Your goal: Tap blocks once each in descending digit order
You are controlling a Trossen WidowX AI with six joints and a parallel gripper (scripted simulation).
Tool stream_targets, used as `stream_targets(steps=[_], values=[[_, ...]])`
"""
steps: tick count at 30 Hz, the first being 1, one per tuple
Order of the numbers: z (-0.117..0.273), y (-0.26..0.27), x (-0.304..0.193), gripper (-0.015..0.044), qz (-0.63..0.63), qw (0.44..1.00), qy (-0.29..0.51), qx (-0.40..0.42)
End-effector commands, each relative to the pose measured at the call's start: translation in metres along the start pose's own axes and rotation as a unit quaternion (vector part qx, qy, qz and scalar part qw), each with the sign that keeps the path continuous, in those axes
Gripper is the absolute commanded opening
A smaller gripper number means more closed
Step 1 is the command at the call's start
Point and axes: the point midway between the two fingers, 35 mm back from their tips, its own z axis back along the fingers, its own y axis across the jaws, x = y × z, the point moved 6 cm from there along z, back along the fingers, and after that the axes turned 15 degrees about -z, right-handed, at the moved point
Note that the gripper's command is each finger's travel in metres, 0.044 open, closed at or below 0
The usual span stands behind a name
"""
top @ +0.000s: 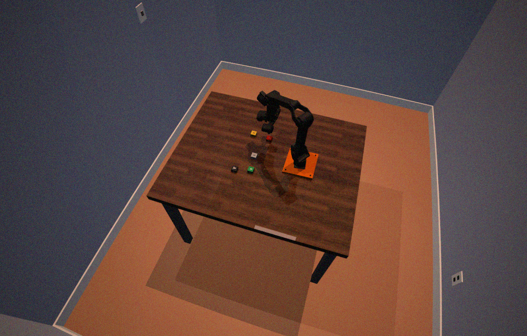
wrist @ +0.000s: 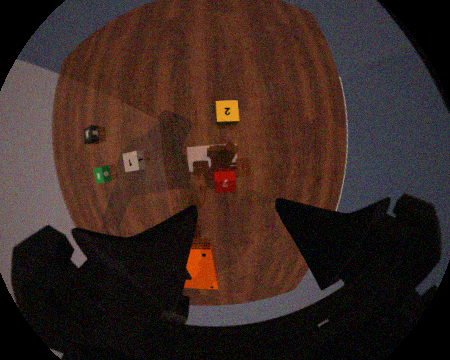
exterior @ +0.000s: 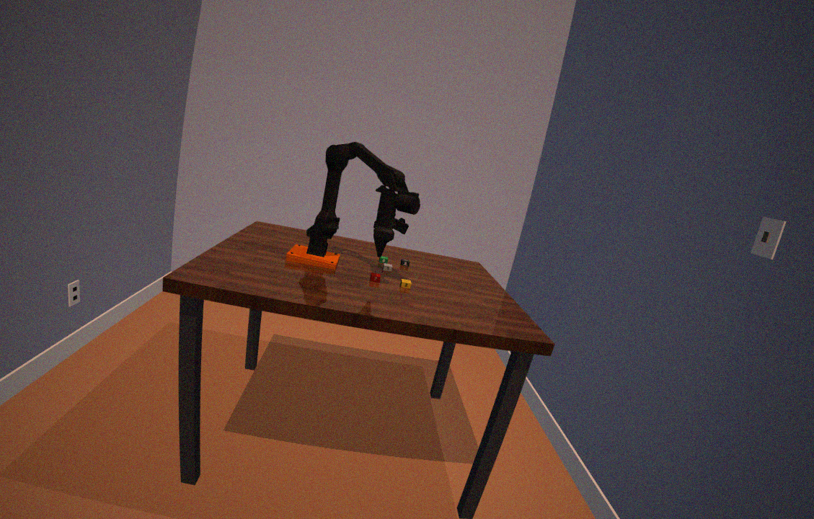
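Gripper [top: 266, 123] [exterior: 379, 254] [wrist: 237, 207] was wide apart, nothing between its dark, wedge-shaped fingers, tips above the table. Red block [top: 269, 138] [exterior: 375, 277] [wrist: 225, 181], square-faced, printed 7, lay nearest the tips in the wrist view. Yellow block [top: 253, 133] [exterior: 406, 283] [wrist: 227, 111], printed 2, lay near it. White block [top: 254, 155] [exterior: 387, 267] [wrist: 132, 161], printed 1, lay well apart from the yellow one, near the green block [top: 250, 169] [exterior: 383, 259] [wrist: 102, 174] and black block [top: 235, 168] [exterior: 404, 262] [wrist: 91, 134]; the last two digits were too small to read. Black jointed arm [top: 302, 132] [exterior: 332, 187] stood on a flat orange base plate [top: 312, 172] [exterior: 334, 261] [wrist: 205, 280]. Table [top: 215, 192] [exterior: 448, 309] [wrist: 280, 60]: dark brown, streaked wood grain, faint reflections, straight dark legs. Room: orange-brown floor [top: 131, 259] [exterior: 125, 400], blue and greyish walls, pale-edged skirting.
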Motion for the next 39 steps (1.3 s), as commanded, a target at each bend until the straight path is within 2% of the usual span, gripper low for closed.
stream_targets(steps=[1, 8, 20, 39], values=[[-0.045, 0.003, -0.006, 0.019, 0.0, 1.0, 0.01, 0.006], [-0.047, 0.003, -0.006, 0.002, 0.0, 1.0, 0.011, 0.006], [-0.048, 0.003, -0.006, 0.002, 0.0, 1.0, 0.011, 0.006], [-0.077, 0.003, -0.007, 0.002, 0.0, 1.0, 0.011, 0.006]])
